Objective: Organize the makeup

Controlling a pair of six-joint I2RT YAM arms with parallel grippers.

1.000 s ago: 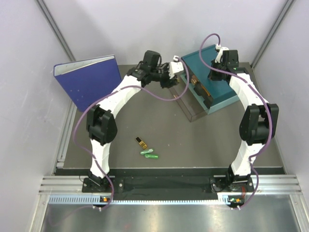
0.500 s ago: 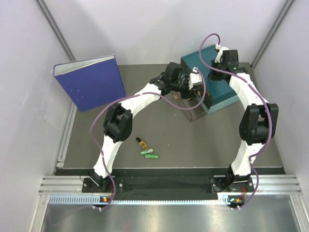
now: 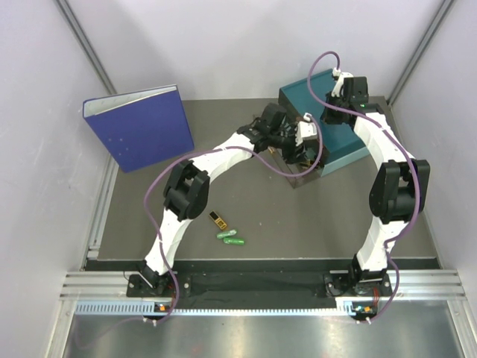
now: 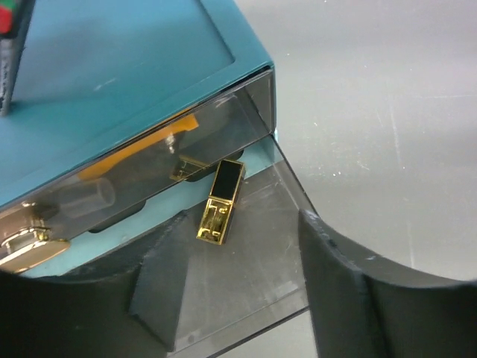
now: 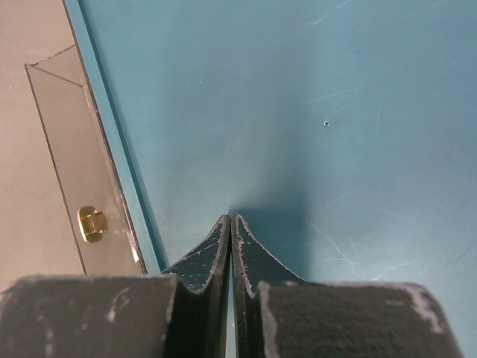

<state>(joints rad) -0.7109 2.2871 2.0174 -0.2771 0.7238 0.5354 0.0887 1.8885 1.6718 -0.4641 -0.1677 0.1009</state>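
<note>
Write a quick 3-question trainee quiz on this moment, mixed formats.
1. True or false: the right gripper is shut, its tips over the top of the teal box.
2. Where is the gold-and-black case seen below the open left gripper?
A. lying in the open clear drawer
B. on top of the teal box
C. between the right gripper's fingers
3. How many green capsules lie on the table?

Key: 1 true; 2 A; 3 two.
</note>
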